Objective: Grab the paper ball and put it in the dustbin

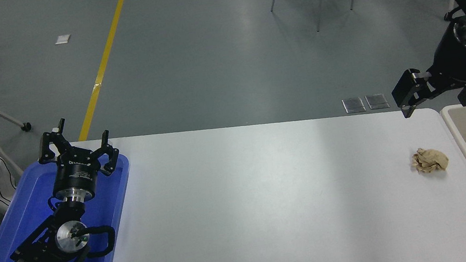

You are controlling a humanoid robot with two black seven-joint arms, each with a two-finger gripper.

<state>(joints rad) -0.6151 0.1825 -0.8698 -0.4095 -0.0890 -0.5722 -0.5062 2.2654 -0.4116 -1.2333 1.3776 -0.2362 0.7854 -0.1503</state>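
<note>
Your right gripper [436, 97], wide open and holding nothing, hangs at the far right; the paper ball [430, 160] lies nearer, almost straight below it, just left of the dustbin [464, 147].

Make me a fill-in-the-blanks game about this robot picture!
1. The paper ball lies on the white ____.
2. The left pincer hangs over a tray coloured ____.
3. The dustbin stands on the paper ball's ____ side in the picture.
4. The right pincer is ____ and holds nothing.

Missing words: table; blue; right; open
</note>
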